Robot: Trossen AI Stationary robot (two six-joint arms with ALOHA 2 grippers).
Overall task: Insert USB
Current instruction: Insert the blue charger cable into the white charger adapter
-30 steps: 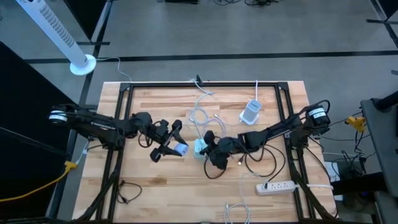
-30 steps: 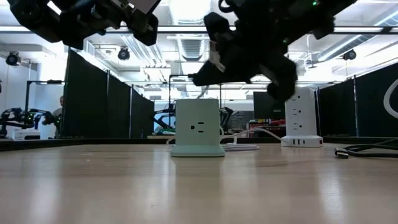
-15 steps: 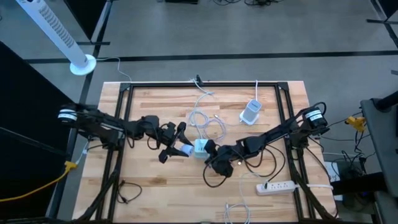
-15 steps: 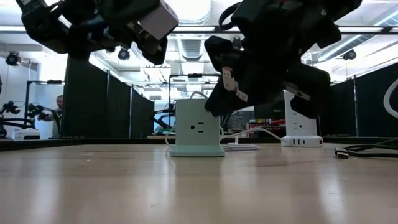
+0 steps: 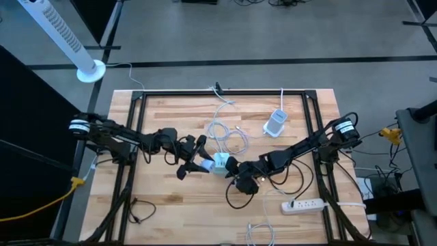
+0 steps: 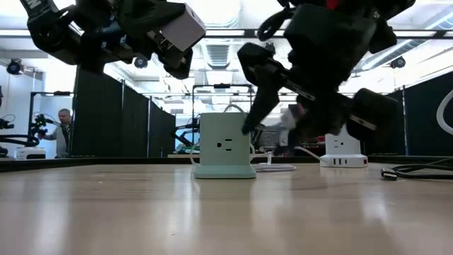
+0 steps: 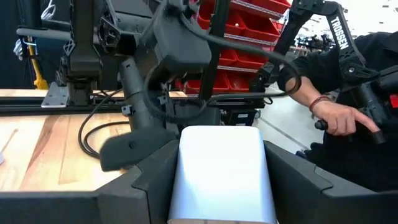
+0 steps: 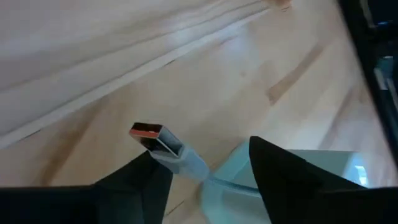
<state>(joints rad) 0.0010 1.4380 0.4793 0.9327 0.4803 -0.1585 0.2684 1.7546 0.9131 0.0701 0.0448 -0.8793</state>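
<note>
Pale butcher-block wood, laid in long glued strips, makes the bench [image 5: 171, 205], framed by dark rails. Near its middle stands a mint-green cube-shaped power block [image 6: 225, 145] with a socket face toward the low camera and a slightly wider foot. The left pincer [image 5: 193, 161] hovers just beside that block, its two dark fingers pinching a smooth, white, rounded-rectangular charger [image 7: 221, 171], held above the wood in the low view. The right pincer [image 5: 235, 173] sits close on the block's other side; in its wrist view the blunt black fingers [image 8: 298, 174] stand spread, and between them lies a USB plug [image 8: 163, 146], a flat metal shell with a reddish insert on a pale blue-grey sleeve, not clamped by either finger. Whether the plug touches the wood I cannot tell. Thin white cables [image 5: 225, 130] loop behind the block, a white tower strip [image 5: 275, 123] stands farther back, and a flat white power strip [image 5: 305, 203] lies near the front edge. A person's hand [image 7: 342, 118] shows beyond the bench.
</note>
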